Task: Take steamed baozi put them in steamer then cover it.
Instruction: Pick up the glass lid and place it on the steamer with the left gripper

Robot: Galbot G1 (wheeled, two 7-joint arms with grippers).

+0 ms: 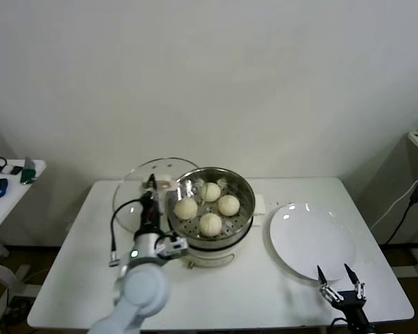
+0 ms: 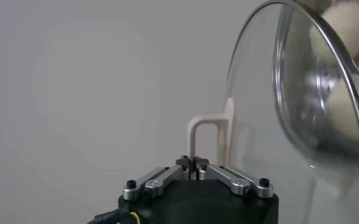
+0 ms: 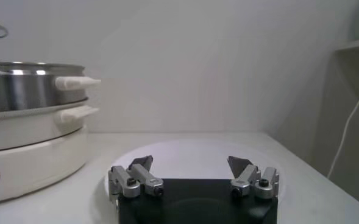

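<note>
hidden: my left arm covers part of the cover (image 1: 148, 182) near the table's back-left | cut off: cover rim and baozi (image 2: 353, 24) behind its glass in left wrist view; steamer (image 3: 27, 85) in right wrist view | blurred: baozi through glass

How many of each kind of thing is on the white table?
Baozi: 4, all in the steamer
Steamer: 1
Glass lid: 1, held tilted by the left gripper
White plate: 1
Total: 7
</note>
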